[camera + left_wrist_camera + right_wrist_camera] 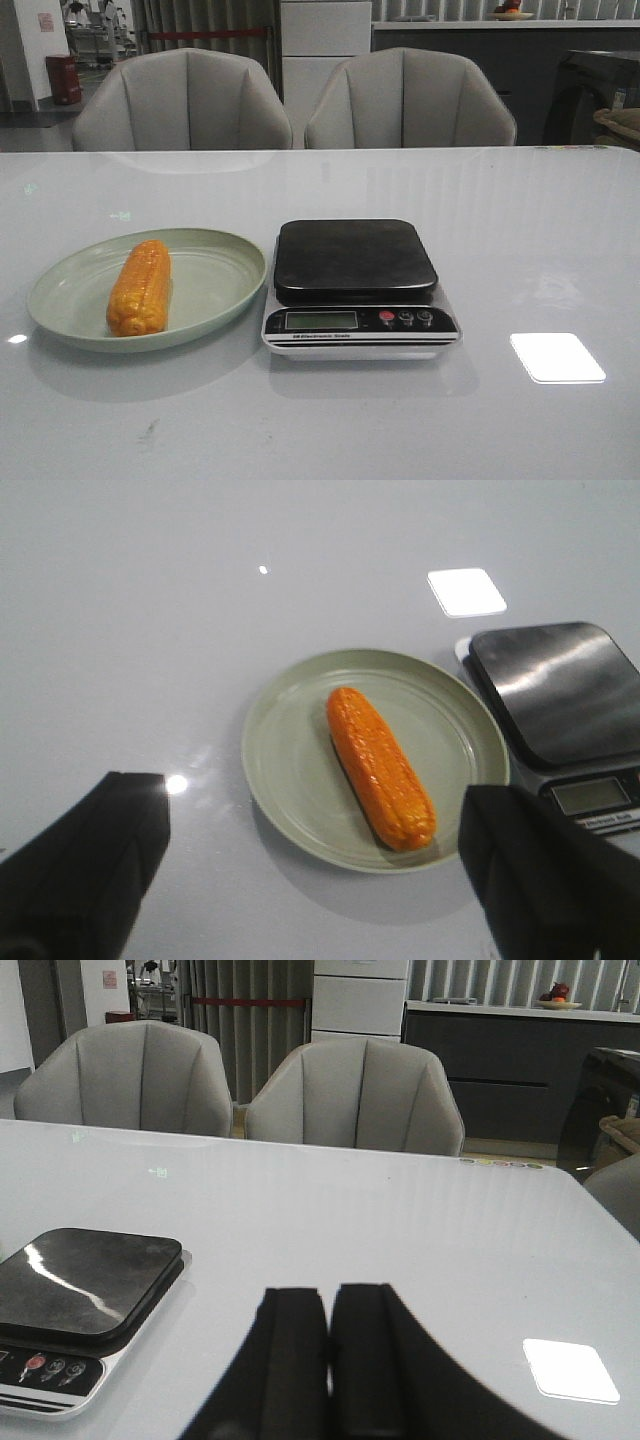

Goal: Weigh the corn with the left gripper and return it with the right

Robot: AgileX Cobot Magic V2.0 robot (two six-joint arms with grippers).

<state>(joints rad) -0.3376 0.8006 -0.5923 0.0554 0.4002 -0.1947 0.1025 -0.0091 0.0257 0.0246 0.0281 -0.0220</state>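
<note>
The orange-yellow corn (140, 287) lies lengthwise in a pale green plate (215, 290) left of the scale (355, 258). In the left wrist view the corn (380, 765) lies on the plate (290, 770), with the scale (560, 695) beside it. My left gripper (315, 855) is open wide and empty, above the table short of the plate. My right gripper (329, 1305) is shut and empty, above bare table to the right of the scale (85, 1280). Neither gripper shows in the front view.
Two grey chairs (180, 100) (410, 100) stand behind the white table's far edge. A bright light reflection (556, 357) lies on the table right of the scale. The scale's display and buttons (405, 318) face the front.
</note>
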